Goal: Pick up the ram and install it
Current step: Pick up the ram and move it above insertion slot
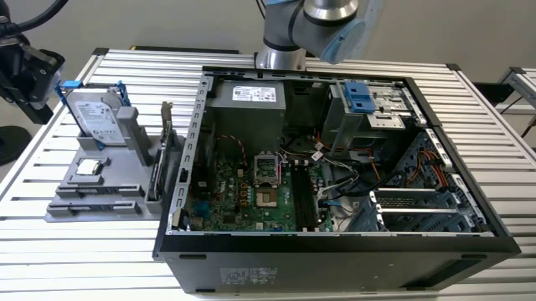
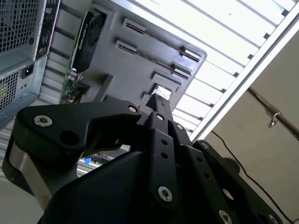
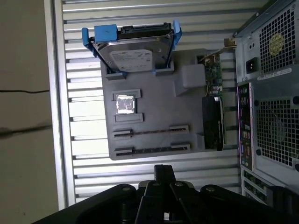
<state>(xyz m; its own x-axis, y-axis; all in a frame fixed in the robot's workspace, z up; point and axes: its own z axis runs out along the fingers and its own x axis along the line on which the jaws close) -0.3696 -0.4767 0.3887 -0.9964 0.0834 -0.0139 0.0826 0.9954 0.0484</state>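
The ram (image 3: 152, 150) appears edge-on as a thin dark strip in a slot of the grey holder (image 3: 154, 100); a second such strip (image 3: 150, 133) fills the slot beside it. In the exterior view the grey holder (image 1: 100, 182) stands to the left of the open computer case (image 1: 335, 169). My gripper (image 1: 37, 110) hangs at the exterior view's far left, high above the table and apart from the holder. Its black fingers (image 3: 163, 171) meet at the tip in both wrist views, shut with nothing between them (image 2: 158, 100).
On the holder stand a silver hard drive in a blue bracket (image 3: 133, 46), a small square chip (image 3: 125, 103) and an upright expansion card (image 3: 214, 107). The case's motherboard (image 1: 251, 194) lies exposed. The slatted table (image 1: 84, 251) ends close to the holder's left side.
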